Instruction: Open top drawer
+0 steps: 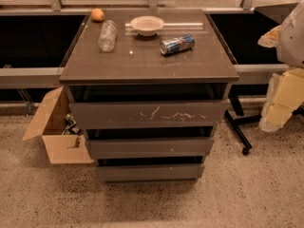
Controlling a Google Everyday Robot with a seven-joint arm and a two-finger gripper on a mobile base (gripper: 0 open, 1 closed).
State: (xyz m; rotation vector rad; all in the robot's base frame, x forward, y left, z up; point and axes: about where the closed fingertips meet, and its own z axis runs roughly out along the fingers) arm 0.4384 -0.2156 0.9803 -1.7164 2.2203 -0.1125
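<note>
The top drawer (147,114) is the widest of three grey-brown drawers in a cabinet at the middle of the view. Its flat front carries white scratch marks. A dark gap shows between its upper edge and the cabinet top (149,61), and its interior is not visible. My gripper (281,103) is a cream-yellow shape at the right edge, below the white arm (292,34). It is to the right of the cabinet, about level with the top drawer, and apart from it.
On the cabinet top lie an orange (97,14), a clear plastic bottle (107,35), a white bowl (147,25) and a can on its side (177,44). An open cardboard box (54,132) stands left of the cabinet. A black wheeled leg (237,132) is on the right.
</note>
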